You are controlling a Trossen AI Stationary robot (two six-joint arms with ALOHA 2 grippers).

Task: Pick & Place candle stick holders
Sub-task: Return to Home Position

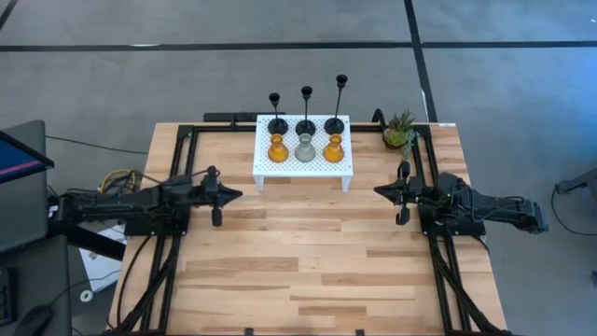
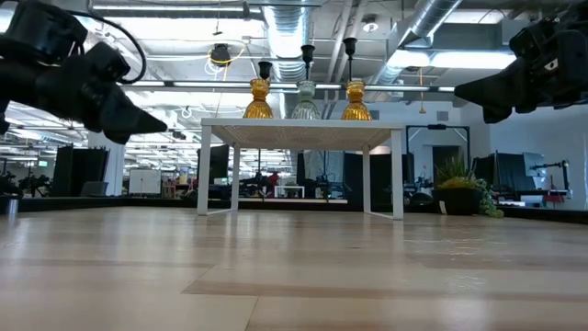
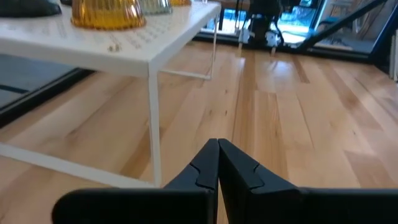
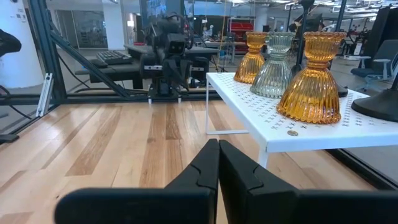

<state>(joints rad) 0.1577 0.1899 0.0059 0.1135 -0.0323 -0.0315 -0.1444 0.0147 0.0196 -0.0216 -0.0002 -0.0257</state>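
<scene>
Six holders (image 1: 305, 149) fill the stand (image 1: 303, 169); the low view hides the black bases behind glass. Left gripper (image 1: 233, 194) and right gripper (image 1: 381, 190), fingers together, hover well apart over open table (image 1: 308, 261).

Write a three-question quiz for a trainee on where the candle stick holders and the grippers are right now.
1. How do the six candle stick holders stand? A: lying on their sides; B: upright on the white stand; C: stacked on one another.
2. True or false: the left gripper and the right gripper are both shut and empty.
3. Fill in: between the two amber glass holders stands the ___ glass one.
Key: 1 B; 2 true; 3 the grey-green holder.
</scene>
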